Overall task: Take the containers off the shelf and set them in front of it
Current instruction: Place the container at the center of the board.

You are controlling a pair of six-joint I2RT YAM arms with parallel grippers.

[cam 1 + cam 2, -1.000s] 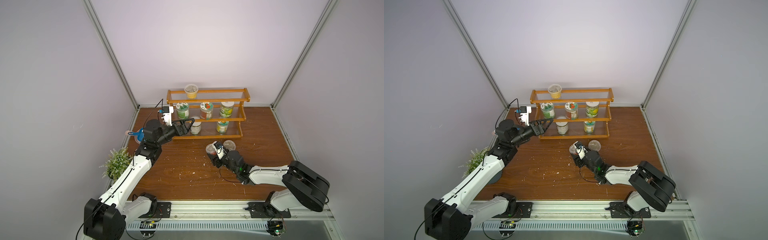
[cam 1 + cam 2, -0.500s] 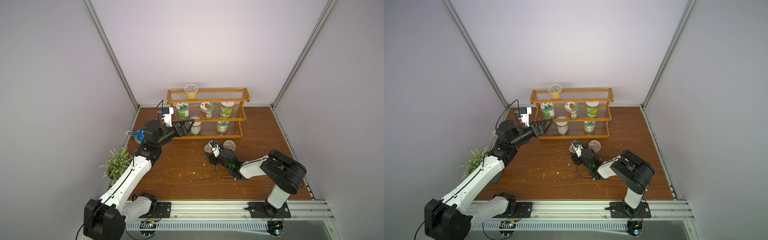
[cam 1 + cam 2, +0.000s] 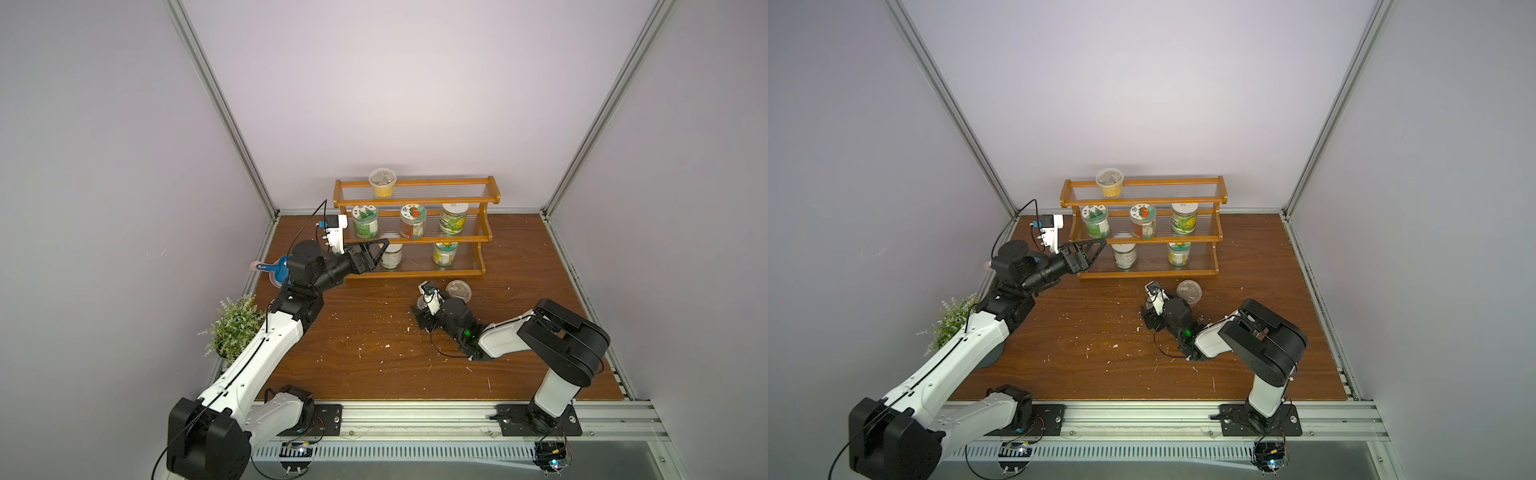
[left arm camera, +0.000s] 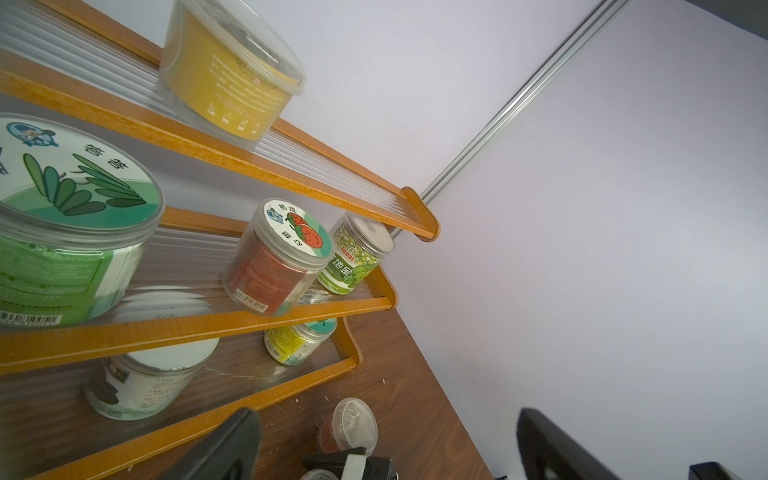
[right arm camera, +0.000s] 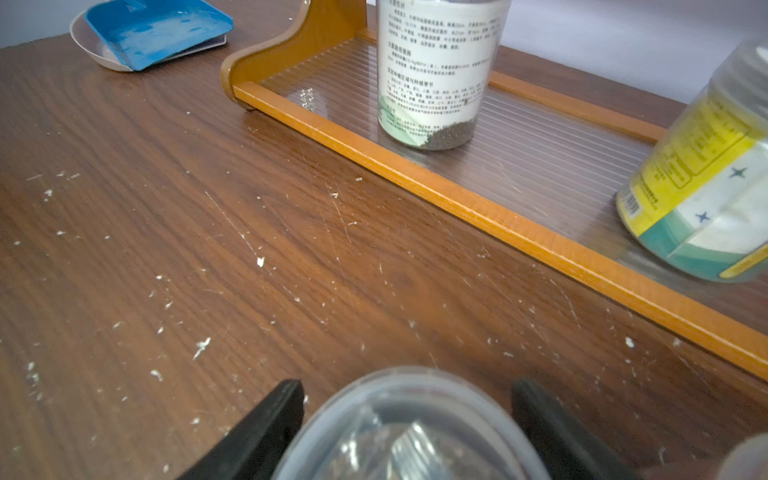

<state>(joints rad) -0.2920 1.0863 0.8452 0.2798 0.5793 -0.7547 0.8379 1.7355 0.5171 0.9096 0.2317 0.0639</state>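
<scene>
The shelf (image 3: 415, 272) holds a yellow cup (image 3: 382, 188) on top, three jars on the middle tier (green (image 3: 365, 221), red (image 3: 413, 222), pea-labelled (image 3: 453, 217)) and two on the bottom (white-lidded (image 3: 391, 257), yellow (image 3: 444, 253)). In front of the shelf a lidded cup (image 3: 459, 290) stands on the table. Beside it a second clear cup (image 5: 411, 428) sits between the spread fingers of my right gripper (image 5: 409, 415), with small gaps on both sides. My left gripper (image 3: 380, 249) hovers open and empty at the shelf's left end, near the white-lidded jar (image 4: 145, 382).
A blue dustpan (image 3: 282, 269) lies on a pale dish left of the shelf, behind my left wrist. A potted green plant (image 3: 235, 328) stands at the table's left edge. White crumbs are scattered over the wooden tabletop (image 3: 353, 365).
The right jaws have spread apart from the cup they were shut on, and that arm's elbow has moved in to the left. The left arm has barely moved.
</scene>
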